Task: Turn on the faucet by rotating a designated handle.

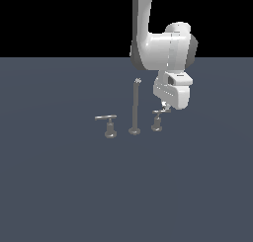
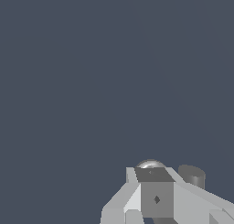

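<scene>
The faucet is a small grey metal set on the floor, with a tall thin spout (image 1: 134, 107) in the middle. The handle (image 1: 157, 120), with the shorter crossbar, stands at the exterior view's right of the spout. My gripper (image 1: 165, 107) hangs right over that crossbar's outer end, touching it or nearly so. In the wrist view the fingers (image 2: 137, 195) show no gap, and the gripper (image 2: 153, 173) looks shut with nothing in it. A rounded metal cap (image 2: 150, 164) and a grey stub (image 2: 192, 175) peek out just past the fingertips.
A second T-shaped handle (image 1: 109, 123) with a longer crossbar stands at the exterior view's left of the spout. Flat blue-grey floor (image 1: 74, 186) lies all around the set. The white arm (image 1: 158, 43) comes down from above at the right.
</scene>
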Robot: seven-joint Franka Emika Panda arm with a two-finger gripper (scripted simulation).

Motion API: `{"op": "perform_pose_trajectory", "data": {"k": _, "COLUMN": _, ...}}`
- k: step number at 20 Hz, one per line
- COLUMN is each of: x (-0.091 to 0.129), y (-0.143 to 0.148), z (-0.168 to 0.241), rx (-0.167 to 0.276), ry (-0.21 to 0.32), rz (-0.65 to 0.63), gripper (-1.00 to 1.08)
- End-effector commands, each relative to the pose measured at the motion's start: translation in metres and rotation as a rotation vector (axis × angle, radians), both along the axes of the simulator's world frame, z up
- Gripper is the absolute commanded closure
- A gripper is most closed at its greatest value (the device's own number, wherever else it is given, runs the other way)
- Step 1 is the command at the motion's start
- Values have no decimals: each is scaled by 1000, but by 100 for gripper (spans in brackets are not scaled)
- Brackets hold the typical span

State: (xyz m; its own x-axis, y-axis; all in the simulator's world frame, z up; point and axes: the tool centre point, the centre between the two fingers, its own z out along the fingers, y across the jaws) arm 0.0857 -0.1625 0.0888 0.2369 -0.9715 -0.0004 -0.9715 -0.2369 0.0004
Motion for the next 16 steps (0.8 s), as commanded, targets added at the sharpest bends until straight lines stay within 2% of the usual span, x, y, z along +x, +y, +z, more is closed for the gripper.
{"op": "perform_pose_trajectory", "data": {"k": 1, "x": -8, "y": -8, "z": 0, "rx": 0, "ry": 0, "rz": 0, "gripper": 108}}
{"op": "perform_pose_trajectory", "data": {"k": 3, "x": -11, "y": -11, "z": 0, "rx": 0, "ry": 0, "rz": -1, "gripper": 108}}
{"op": "perform_pose_trajectory", "data": {"k": 4, "x": -3, "y": -2, "z": 0, "rx": 2, "ry": -9, "rz": 9, "gripper": 108}}
{"op": "perform_pose_trajectory", "data": {"k": 16, "x": -41, "y": -9, "z": 0, "rx": 0, "ry": -3, "rz": 2, "gripper": 108}}
